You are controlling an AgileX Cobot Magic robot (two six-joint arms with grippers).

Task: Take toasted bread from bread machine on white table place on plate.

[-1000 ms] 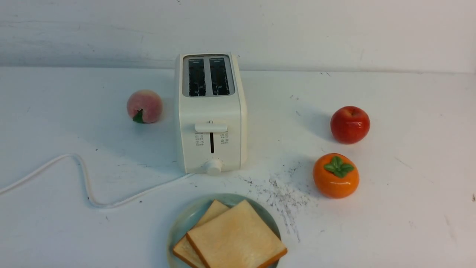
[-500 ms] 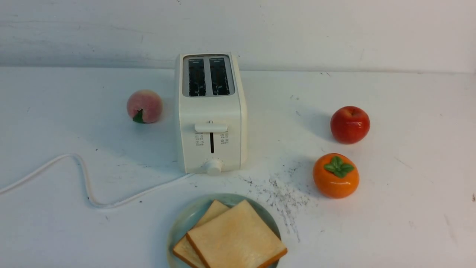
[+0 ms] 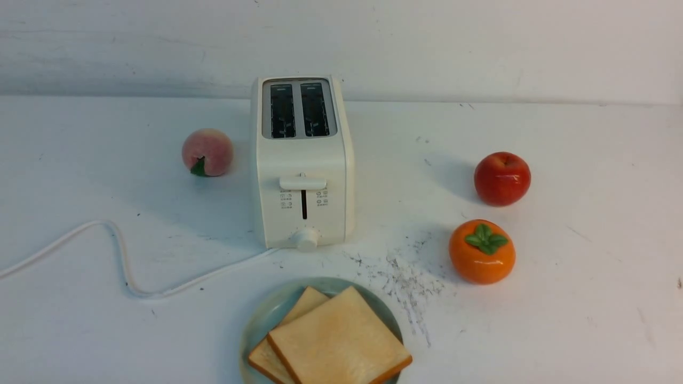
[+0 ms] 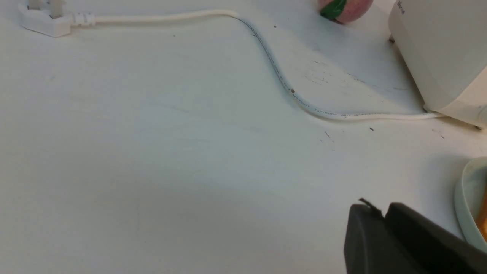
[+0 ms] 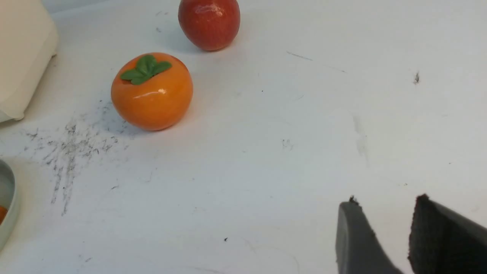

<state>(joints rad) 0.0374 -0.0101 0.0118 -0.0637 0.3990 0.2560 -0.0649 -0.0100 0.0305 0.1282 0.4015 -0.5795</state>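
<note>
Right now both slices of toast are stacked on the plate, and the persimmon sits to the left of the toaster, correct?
Not quite. Both slices of toast are on the plate, but the persimmon sits to the right of the toaster, in front of the red apple. The front view shows it; the fruit to the left is the peach.

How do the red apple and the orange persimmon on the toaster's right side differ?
The apple is glossy dark red; the persimmon is bright orange. The persimmon carries a green leafy cap on top, while the apple shows only a bare stem dimple. The apple sits farther back on the white table, the persimmon nearer the plate. Both are round, shiny, upright and untouched.
</note>
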